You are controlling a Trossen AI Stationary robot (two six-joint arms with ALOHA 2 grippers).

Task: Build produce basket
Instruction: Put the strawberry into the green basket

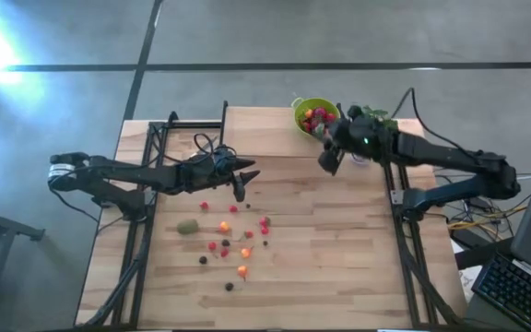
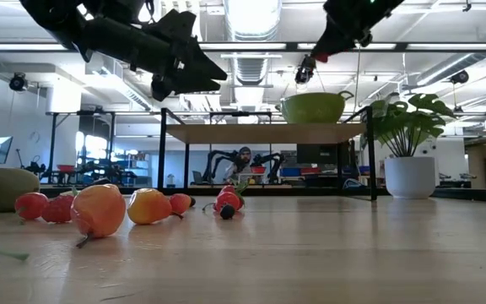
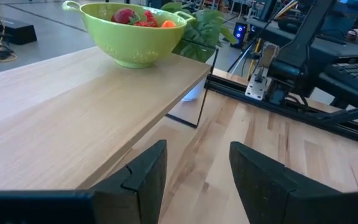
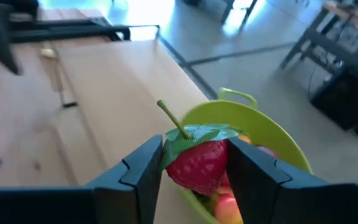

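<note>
My right gripper (image 4: 188, 168) was clamped on a red strawberry (image 4: 199, 163), its green leafy cap and thin stem sticking up between my two dark fingers (image 4: 140, 174). The arm reached in from the table's right edge, folded sharply at the elbow, its forearm reaching over the raised wooden shelf (image 1: 265, 129), with the wrist bent down at the end. The gripper hung just above the near rim of the lime-green produce basket (image 4: 260, 127), so the berry sat over the bowl's edge and not yet inside it. Below and just past my fingers, the basket already held several red and orange fruits (image 4: 225, 204). The basket stood on the far edge of the shelf, and just beside my wrist was a leafy plant in a white pot (image 2: 410, 150).

My left gripper (image 3: 194, 177) held nothing; its fingers stood partly apart, with bare wood showing between them. That arm came in from the table's left edge, low and stretched sideways, its elbow slightly raised and the gripper tilted forward and down, hovering above the lower table (image 1: 339, 267) near the front edge of the shelf. From there the basket was ahead and above on the shelf.

The rest of the produce (image 1: 225, 227) lay scattered on the lower table just below and behind my left gripper: small red, orange and dark berries, with a brownish-green oval fruit (image 1: 187, 226) at the cluster's left side.
</note>
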